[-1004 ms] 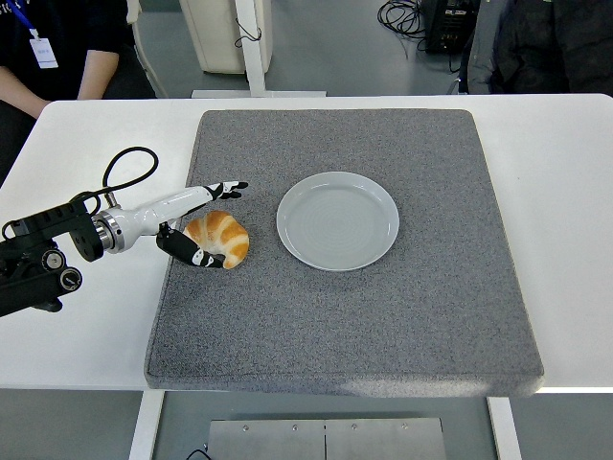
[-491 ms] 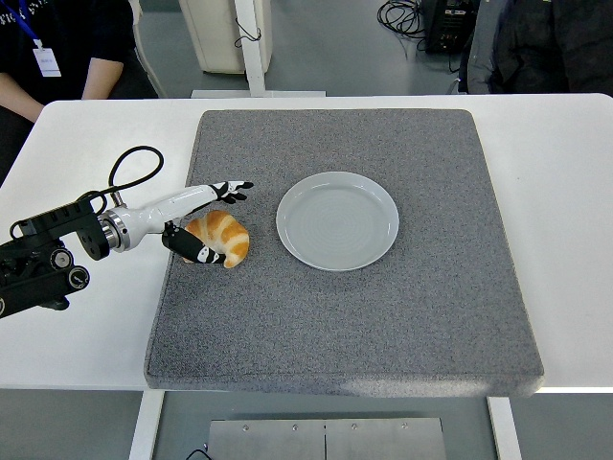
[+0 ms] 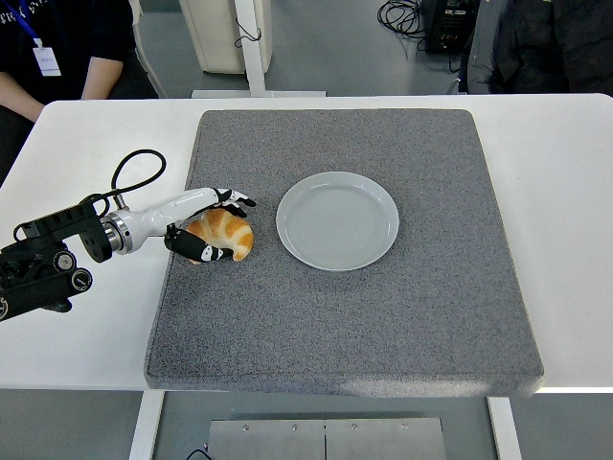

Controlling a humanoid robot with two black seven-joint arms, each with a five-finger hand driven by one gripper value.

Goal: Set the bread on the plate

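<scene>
A golden croissant-shaped bread (image 3: 228,233) lies on the grey mat (image 3: 345,316), left of the empty pale grey plate (image 3: 337,219). My left hand (image 3: 213,225) comes in from the left edge and is closed around the bread: upper fingers (image 3: 234,199) curl over its far side and the thumb presses its near side. Bread and hand sit a short gap away from the plate's left rim. The right hand is out of view.
The mat covers most of the white table (image 3: 77,153). A black cable (image 3: 134,172) loops above my left forearm. A person in dark clothes sits at the top left (image 3: 57,48), another at the top right (image 3: 546,43).
My left hand's fingers, stretched out over the bread before, have curled down onto it. The hand and bread have shifted slightly right toward the plate.
</scene>
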